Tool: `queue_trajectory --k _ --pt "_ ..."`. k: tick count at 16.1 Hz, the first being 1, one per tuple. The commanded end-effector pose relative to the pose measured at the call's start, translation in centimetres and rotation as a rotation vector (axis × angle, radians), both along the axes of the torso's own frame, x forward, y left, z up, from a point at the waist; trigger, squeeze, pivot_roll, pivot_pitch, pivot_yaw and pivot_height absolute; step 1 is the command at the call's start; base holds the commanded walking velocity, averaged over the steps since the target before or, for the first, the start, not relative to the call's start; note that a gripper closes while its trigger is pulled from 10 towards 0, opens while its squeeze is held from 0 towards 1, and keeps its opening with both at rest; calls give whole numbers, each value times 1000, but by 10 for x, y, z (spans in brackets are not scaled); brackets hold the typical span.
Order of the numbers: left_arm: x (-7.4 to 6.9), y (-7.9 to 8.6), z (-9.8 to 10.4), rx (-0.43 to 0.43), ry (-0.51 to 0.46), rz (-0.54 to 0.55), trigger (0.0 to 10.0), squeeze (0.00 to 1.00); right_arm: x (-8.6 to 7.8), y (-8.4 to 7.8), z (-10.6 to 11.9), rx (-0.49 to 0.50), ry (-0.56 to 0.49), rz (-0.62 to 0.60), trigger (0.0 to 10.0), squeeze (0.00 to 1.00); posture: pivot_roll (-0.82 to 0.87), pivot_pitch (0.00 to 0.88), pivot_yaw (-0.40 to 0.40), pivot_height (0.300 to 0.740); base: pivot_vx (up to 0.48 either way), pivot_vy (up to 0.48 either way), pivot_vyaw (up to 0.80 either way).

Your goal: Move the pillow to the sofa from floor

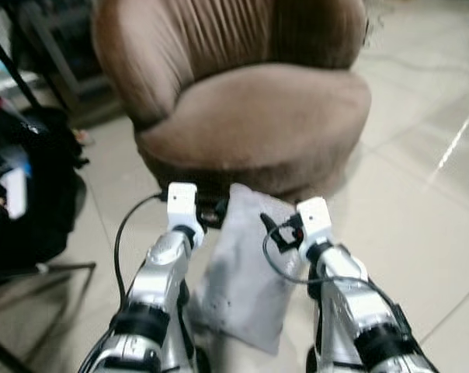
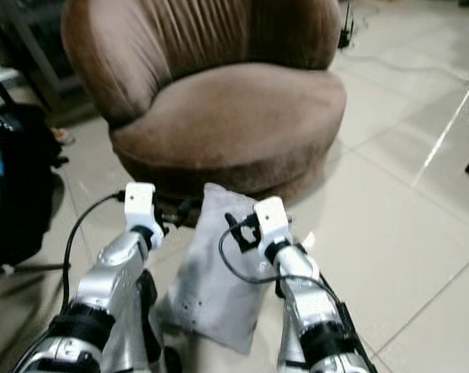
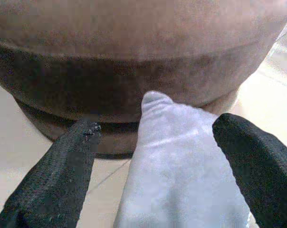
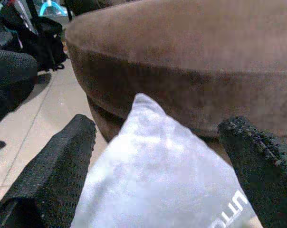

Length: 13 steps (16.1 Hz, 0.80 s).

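Pillow [image 1: 246, 264]: pale grey, on the tiled floor [image 1: 421, 202], its top corner against the base of the brown round sofa [image 1: 258, 116].
Left gripper [image 3: 153, 152]: jaws spread wide, one finger on each side of the pillow's upper left corner.
Right gripper [image 4: 157, 156]: jaws released, straddling the upper right corner.
Black bag [image 1: 29, 194]: on the floor, left of the sofa.

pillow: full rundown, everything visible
The pillow is pale grey with a smooth, slightly shiny cover; white lettering shows in the right wrist view. It stands tilted on the tiled floor, top corner near the base of the brown sofa chair. The open left gripper and open right gripper each straddle its upper corners, not clamped.
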<state>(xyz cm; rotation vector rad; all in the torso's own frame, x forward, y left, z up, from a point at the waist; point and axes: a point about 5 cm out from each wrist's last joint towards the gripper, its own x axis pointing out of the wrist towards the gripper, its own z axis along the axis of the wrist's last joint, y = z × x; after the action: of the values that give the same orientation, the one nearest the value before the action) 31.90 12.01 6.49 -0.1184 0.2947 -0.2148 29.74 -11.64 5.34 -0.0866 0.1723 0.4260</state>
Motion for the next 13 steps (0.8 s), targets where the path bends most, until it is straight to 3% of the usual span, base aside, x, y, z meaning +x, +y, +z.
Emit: queue_trajectory --k 1,5,6,10,12,13 --pt "-1 4 1 17 -6 9 10000 0 -2 3 0 0 3 11 10000 0 -194 0 125 366 0 0 0" --pt "-1 6 1 -7 -6 38 10000 0 -3 2 1 9 5 17 10000 0 -191 0 118 311 0 0 0" --pt "3 17 2 9 -8 48 10000 0 -3 3 2 7 0 22 10000 0 -194 0 117 306 0 0 0" --pt "21 81 11 333 22 -11 10000 0 -13 -9 -3 -8 14 4 10000 0 -218 0 119 306 0 0 0" --pt "35 113 29 518 32 -23 10000 0 -31 -26 -8 -39 36 -17 10000 0 -263 0 125 306 0 0 0" --pt "39 117 35 581 30 -62 10000 0 -41 -34 -10 -44 47 -37 10000 0 -284 0 128 306 0 0 0"
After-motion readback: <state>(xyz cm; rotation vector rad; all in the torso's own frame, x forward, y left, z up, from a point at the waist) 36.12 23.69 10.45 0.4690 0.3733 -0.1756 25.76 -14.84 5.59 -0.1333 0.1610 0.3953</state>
